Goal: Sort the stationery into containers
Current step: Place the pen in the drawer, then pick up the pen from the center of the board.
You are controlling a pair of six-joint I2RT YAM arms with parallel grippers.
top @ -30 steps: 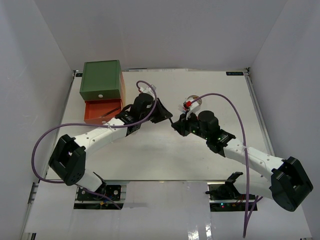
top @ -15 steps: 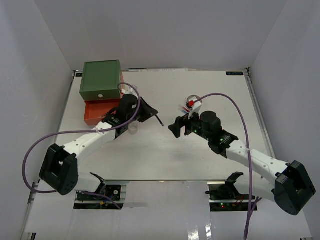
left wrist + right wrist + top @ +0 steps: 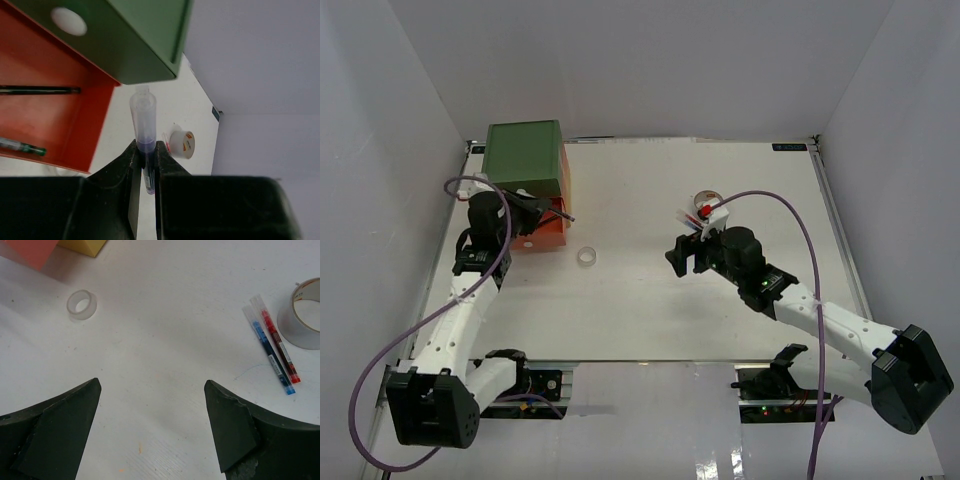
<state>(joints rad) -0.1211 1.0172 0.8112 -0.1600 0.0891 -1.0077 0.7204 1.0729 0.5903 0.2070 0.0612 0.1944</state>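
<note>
My left gripper [image 3: 145,145] is shut on a thin dark pen [image 3: 143,115] with a clear cap. It holds the pen over the open orange drawer [image 3: 55,120], just under the green drawer [image 3: 135,40]. Two thin pens [image 3: 37,90] lie in the orange drawer. In the top view the left gripper [image 3: 542,210] is at the chest [image 3: 525,158]. My right gripper [image 3: 152,385] is open over bare table, with nothing between its fingers. A small clear tape ring [image 3: 81,305] lies ahead to its left. A blue pen [image 3: 270,356], a red pen [image 3: 280,345] and a grey tape roll [image 3: 305,315] lie to its right.
The chest stands at the table's far left corner against the left wall. The yellow bottom drawer [image 3: 82,246] shows only as a corner. In the top view the clear tape ring [image 3: 586,257] lies between the two arms, and the tape roll [image 3: 708,200] is behind the right gripper [image 3: 678,256].
The right gripper opened and let go of the pen at the table's middle. The left arm swung left with the pen to the orange drawer. The right arm barely moved.
</note>
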